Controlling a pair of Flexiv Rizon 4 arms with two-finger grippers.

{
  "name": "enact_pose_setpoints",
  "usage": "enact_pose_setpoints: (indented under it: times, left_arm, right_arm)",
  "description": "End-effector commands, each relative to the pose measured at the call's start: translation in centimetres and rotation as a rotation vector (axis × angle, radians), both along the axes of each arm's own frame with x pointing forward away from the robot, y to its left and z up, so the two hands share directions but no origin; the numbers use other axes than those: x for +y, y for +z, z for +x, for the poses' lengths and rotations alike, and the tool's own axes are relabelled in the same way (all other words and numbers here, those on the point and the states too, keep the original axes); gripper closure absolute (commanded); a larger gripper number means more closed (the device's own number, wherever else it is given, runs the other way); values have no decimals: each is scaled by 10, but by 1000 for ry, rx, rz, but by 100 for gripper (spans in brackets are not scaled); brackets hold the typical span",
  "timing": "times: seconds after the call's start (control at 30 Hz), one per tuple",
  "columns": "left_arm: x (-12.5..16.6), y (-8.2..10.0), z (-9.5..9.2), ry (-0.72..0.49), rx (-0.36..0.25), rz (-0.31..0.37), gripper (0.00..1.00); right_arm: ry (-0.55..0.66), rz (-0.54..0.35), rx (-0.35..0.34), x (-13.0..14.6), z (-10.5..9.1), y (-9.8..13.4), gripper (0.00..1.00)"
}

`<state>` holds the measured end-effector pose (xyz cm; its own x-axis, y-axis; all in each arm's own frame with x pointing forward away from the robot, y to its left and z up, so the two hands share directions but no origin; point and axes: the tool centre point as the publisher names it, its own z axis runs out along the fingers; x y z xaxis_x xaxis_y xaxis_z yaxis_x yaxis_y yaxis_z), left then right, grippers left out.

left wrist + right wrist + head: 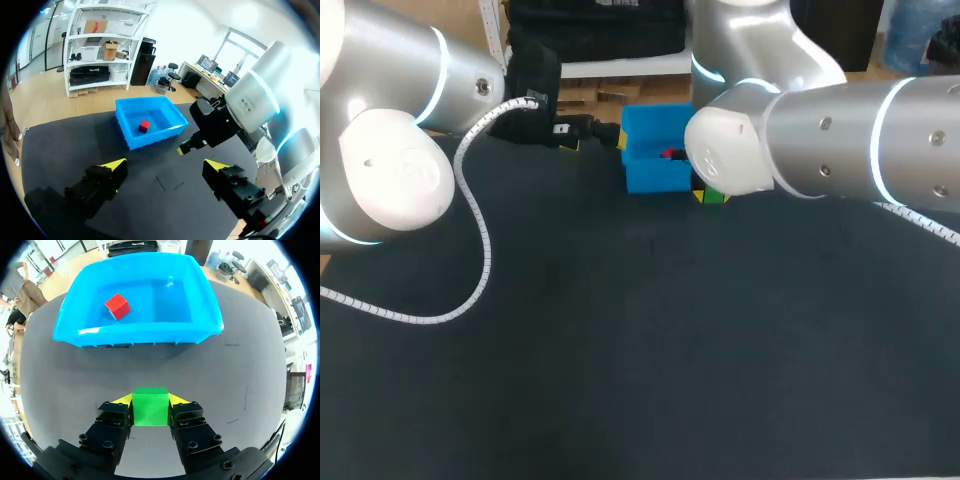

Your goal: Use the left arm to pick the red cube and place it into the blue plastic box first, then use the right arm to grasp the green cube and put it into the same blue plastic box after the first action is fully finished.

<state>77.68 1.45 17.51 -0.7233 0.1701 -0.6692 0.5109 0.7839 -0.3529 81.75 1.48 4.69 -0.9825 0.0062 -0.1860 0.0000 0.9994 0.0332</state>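
Note:
The red cube (116, 306) lies inside the blue plastic box (140, 332), toward one side of its floor; it also shows as a red cube (144, 126) in the left wrist view. My right gripper (150, 399) is shut on the green cube (150, 411), holding it just above the dark mat a short way in front of the box's near wall. From the head view the green cube (712, 196) peeks out under my right arm, beside the blue box (655, 170). My left gripper (167, 167) stands open and holds nothing, back from the box.
A dark mat (640, 340) covers the table. The left arm's white spiral cable (475, 240) loops over the mat at the left. My right arm's big elbow (730, 150) hangs over the box's right end.

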Motion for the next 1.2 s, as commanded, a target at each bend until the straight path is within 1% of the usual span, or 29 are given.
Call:
enact_pose_setpoints:
  times: [0.03,0.33,0.7,0.93,1.2]
  left_arm:
    - [2,-1,0,-4,-4,-6,0]
    - [2,-1,0,-4,-4,-6,0]
    - [2,-1,0,-4,-4,-6,0]
    - [2,-1,0,-4,-4,-6,0]
    - [2,-1,0,-4,-4,-6,0]
  right_arm:
    - [4,9,-20,-4,-10,10,100]
    - [13,21,-47,-7,-11,32,100]
    - [36,15,-64,-15,-11,50,100]
    - [54,7,-81,-17,-5,67,100]
    - [67,18,-118,-19,2,85,100]
